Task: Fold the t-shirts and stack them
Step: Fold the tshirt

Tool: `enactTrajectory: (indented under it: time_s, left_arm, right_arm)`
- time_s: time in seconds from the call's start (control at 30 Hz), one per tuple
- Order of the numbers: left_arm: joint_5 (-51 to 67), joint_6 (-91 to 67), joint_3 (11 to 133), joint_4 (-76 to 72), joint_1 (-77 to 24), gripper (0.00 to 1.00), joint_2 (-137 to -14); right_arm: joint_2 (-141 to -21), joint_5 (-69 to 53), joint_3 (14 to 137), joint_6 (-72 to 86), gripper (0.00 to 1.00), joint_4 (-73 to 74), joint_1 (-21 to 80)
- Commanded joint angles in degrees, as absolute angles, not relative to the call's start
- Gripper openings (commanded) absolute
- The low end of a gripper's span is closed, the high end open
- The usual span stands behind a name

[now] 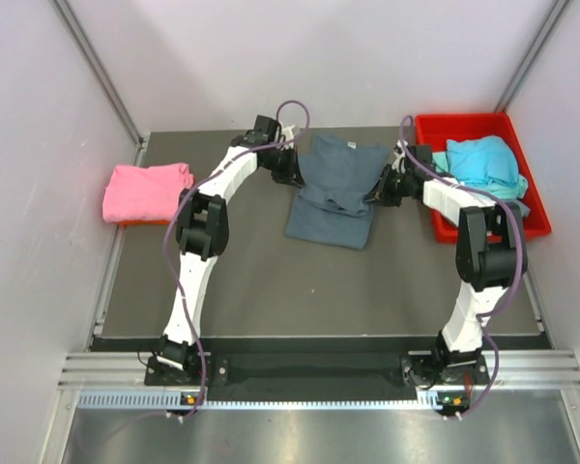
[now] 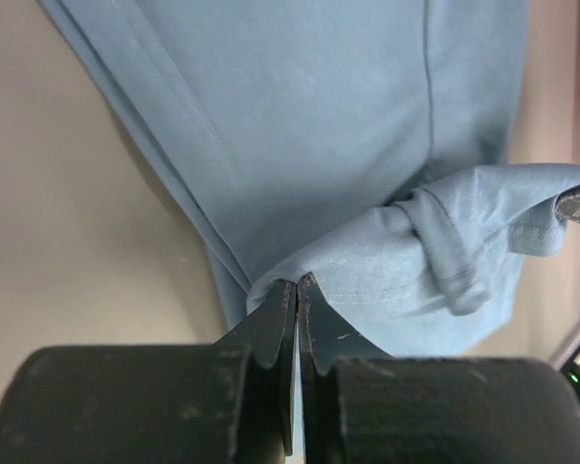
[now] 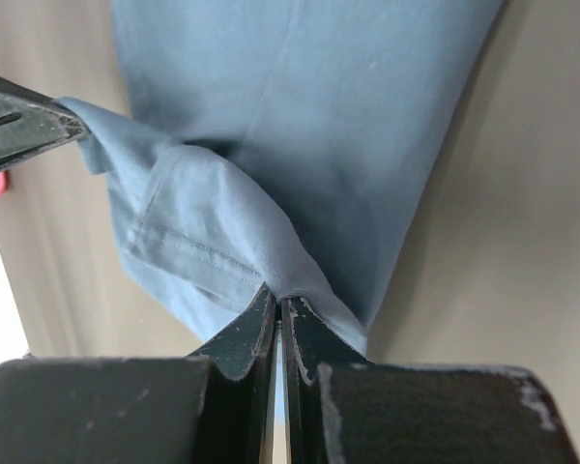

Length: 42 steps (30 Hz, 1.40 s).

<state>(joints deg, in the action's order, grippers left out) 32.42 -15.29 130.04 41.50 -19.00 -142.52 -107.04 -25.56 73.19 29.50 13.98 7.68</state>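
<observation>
A grey-blue t-shirt [image 1: 336, 188] lies partly folded at the back middle of the table. My left gripper [image 1: 288, 172] is shut on its left edge [image 2: 300, 280] and lifts the fabric. My right gripper [image 1: 379, 190] is shut on its right edge [image 3: 280, 290], also lifted. The cloth sags in a fold between the two grippers [image 2: 435, 242]. A folded pink t-shirt [image 1: 145, 191] lies at the left edge. A teal t-shirt [image 1: 481, 162] is bunched in the red bin [image 1: 435, 130].
The red bin stands at the back right, close beside my right arm. White walls enclose the table on three sides. The dark table surface [image 1: 309, 285] stretches in front of the grey-blue shirt toward the arm bases.
</observation>
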Motion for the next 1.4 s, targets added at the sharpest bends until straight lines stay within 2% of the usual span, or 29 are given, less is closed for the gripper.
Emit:
enactTrajectory:
  time_s: [0.0,0.13,0.17,0.2,0.23,0.27,0.3,0.33,0.37,0.5,0.67,0.8,0.93,1.37]
  left_arm:
    - [29.98,-15.21,133.42,36.92,-18.37,0.02,-143.35]
    - [27.60,-15.21,134.65,35.34,-18.37,0.09,-143.88]
    - [27.08,-15.03,135.43,35.25,-18.37,0.22,-143.79]
    - [25.85,-14.68,135.87,35.42,-18.37,0.32,-143.53]
    - [25.06,-14.33,136.23,35.68,-18.37,0.39,-143.00]
    - [24.53,-13.98,136.23,35.86,-18.28,0.47,-141.17]
    - [23.74,-13.19,136.06,37.25,-18.28,0.61,-139.93]
    - [22.95,-13.10,135.62,37.79,-18.11,0.65,-138.62]
    - [23.46,-13.10,133.00,38.23,-17.93,0.67,-135.56]
    - [28.29,-15.55,121.58,40.25,-16.88,0.68,-128.24]
    - [32.78,-16.61,107.18,42.10,-16.17,0.67,-123.50]
    - [34.63,-19.68,100.65,40.70,-16.17,0.66,-122.52]
    - [35.77,-21.88,96.34,38.32,-16.17,0.66,-123.13]
    - [40.43,-24.96,94.22,36.65,-16.08,0.65,-127.00]
  right_arm:
    - [-109.06,-26.28,77.34,27.69,0.00,10.28,7.03]
    - [-110.13,-25.14,78.84,26.02,0.00,10.02,7.03]
    - [-110.13,-25.40,79.19,25.75,0.04,9.93,6.94]
    - [-109.43,-25.49,79.54,25.32,0.14,10.19,6.94]
    - [-108.73,-25.49,79.72,24.18,0.34,10.72,6.86]
    - [-107.94,-25.23,79.98,23.82,0.41,12.03,6.59]
    - [-105.75,-25.14,79.81,23.64,0.50,12.82,6.33]
    - [-104.60,-25.14,79.37,23.90,0.58,13.53,5.46]
    - [-103.20,-25.83,77.80,23.99,0.60,14.58,5.01]
    - [-96.70,-30.31,70.77,27.23,0.65,17.05,2.64]
    - [-93.17,-36.29,56.38,33.83,0.65,14.25,2.02]
    - [-93.25,-38.31,49.76,35.68,0.64,11.78,2.46]
    - [-94.92,-38.76,48.25,36.04,0.62,10.90,3.51]
    - [-100.89,-37.44,51.33,37.70,0.60,6.68,10.02]
